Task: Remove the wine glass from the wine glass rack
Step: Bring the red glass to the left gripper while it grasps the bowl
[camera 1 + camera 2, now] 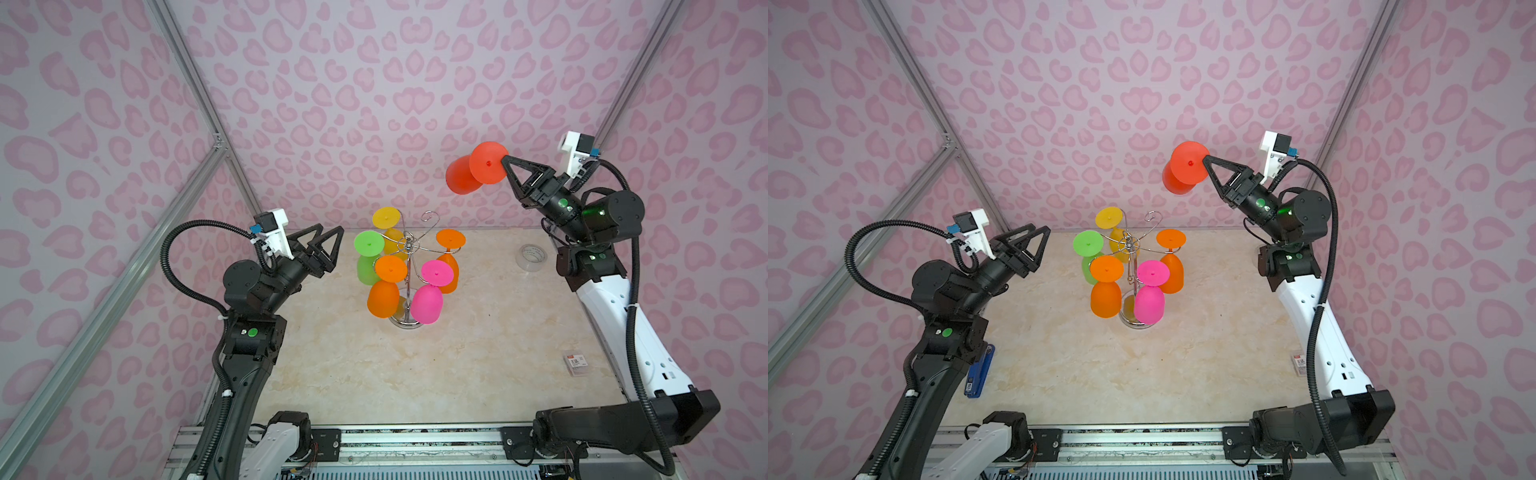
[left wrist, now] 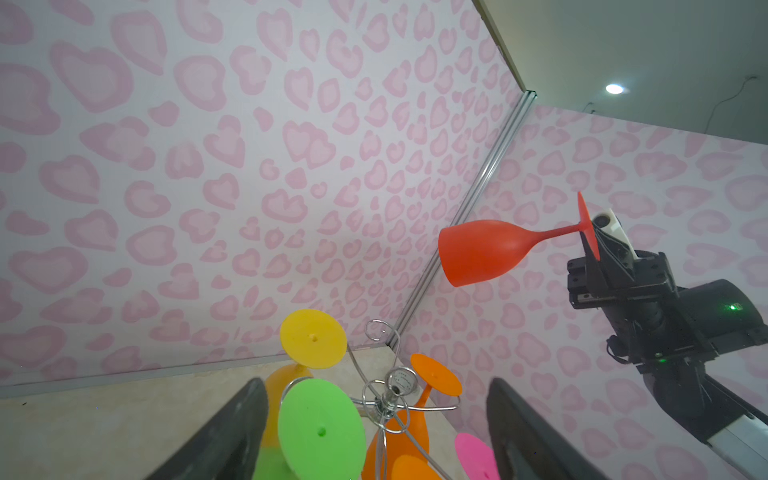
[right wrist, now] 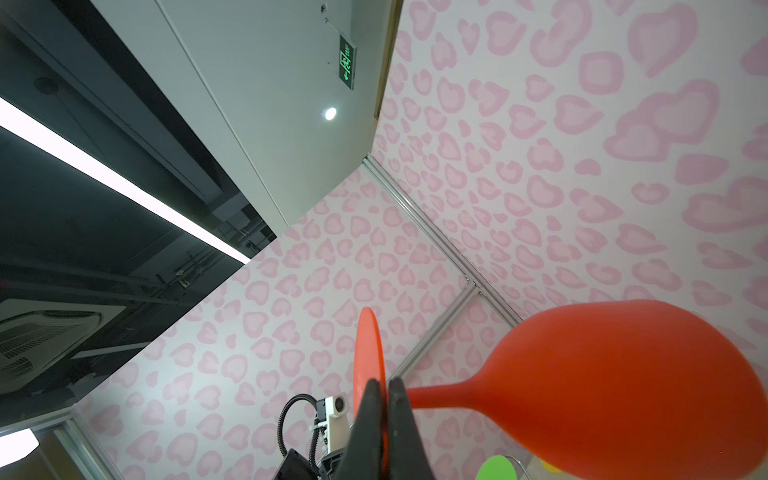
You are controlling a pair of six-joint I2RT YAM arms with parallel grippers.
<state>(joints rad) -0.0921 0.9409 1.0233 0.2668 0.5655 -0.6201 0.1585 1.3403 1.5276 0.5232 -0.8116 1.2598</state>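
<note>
The red wine glass [image 1: 487, 163] [image 1: 1188, 163] hangs in the air high above the table's back right, lying almost sideways and apart from the rack. My right gripper [image 1: 505, 160] [image 3: 384, 384] is shut on the rim of its round foot; the bowl [image 3: 631, 386] points away. The chrome wine glass rack [image 1: 409, 282] [image 1: 1130, 276] [image 2: 390, 395] stands mid-table with several coloured glasses hung upside down and one curled arm [image 1: 430, 218] bare. My left gripper [image 1: 331, 229] [image 2: 376, 380] is open just left of the rack, level with the green glass [image 1: 368, 243], touching nothing.
A clear tape roll [image 1: 532, 257] lies at the back right under my right arm. A small labelled box [image 1: 575, 365] sits by the right edge, and a blue stapler [image 1: 978, 374] by my left arm's base. Pink patterned walls stand close behind and at both sides.
</note>
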